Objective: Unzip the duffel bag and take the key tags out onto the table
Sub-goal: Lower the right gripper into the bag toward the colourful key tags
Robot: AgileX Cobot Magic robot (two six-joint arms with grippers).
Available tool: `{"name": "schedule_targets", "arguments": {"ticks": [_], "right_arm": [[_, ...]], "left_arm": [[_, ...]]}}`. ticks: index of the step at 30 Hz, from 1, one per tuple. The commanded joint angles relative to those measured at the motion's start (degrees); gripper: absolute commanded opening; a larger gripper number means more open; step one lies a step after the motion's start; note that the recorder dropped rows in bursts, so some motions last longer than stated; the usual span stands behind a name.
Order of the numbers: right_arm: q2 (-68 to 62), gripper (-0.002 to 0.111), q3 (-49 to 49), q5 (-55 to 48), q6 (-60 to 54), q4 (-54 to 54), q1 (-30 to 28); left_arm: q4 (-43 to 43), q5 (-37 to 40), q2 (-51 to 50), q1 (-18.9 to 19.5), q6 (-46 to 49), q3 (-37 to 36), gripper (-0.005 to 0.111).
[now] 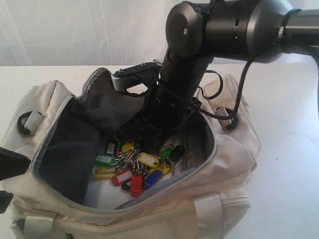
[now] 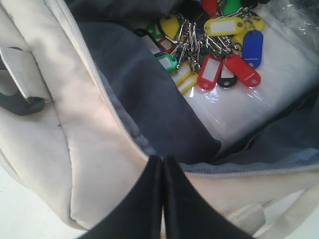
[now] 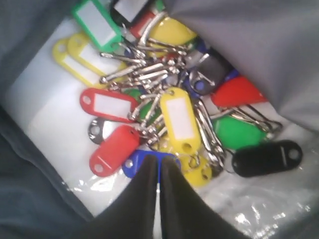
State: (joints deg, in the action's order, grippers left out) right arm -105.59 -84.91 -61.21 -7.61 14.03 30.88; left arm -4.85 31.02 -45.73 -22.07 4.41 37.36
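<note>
Cream bag lies unzipped on the worktop; inside it the tags, with plain white label slips, rest on clear plastic. My right gripper hangs clenched just above them; my left gripper, clenched too, sits at the bag's zip edge.

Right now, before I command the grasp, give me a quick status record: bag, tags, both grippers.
duffel bag: unzipped, main opening gaping, resting on the table
key tags: one bunch, inside the bag on its pale floor, none on the table
right gripper: inside the bag, just above the tags, shut, holding nothing
left gripper: at the bag's zip edge, shut; whether it pinches fabric is unclear
stage: tags not yet grasped
</note>
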Motion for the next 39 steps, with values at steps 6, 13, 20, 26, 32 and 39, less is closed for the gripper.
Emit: {"name": "schedule_targets", "arguments": {"ticks": [6,13,20,26,32,39], "right_arm": [[-4.23,0.059,-0.31,11.00,-8.36,6.50,3.09],[-9.17,0.070,-0.31,12.63,-5.06,-3.24,4.01],[-14.62,0.067,-0.31,11.76,-2.22,-4.93,4.01],[-16.05,0.006,-1.89,-0.62,-2.67,-4.82,4.01],[-11.02,0.000,-7.02,-4.77,-3.06,-4.97,4.01],[-2.92,0.000,-9.98,-3.57,-3.06,-4.97,4.01]], "left_arm": [[-0.83,0.04,0.40,0.14,0.02,0.16,0.000],[-0.84,-0.06,0.40,0.14,0.02,0.16,0.000],[-1.07,-0.06,0.40,0.14,0.02,0.16,0.000],[-1.08,-0.17,0.40,0.14,0.02,0.16,0.000],[-1.08,-0.17,0.40,0.14,0.02,0.16,0.000],[-1.08,-0.07,0.40,0.14,0.02,0.16,0.000]]}}
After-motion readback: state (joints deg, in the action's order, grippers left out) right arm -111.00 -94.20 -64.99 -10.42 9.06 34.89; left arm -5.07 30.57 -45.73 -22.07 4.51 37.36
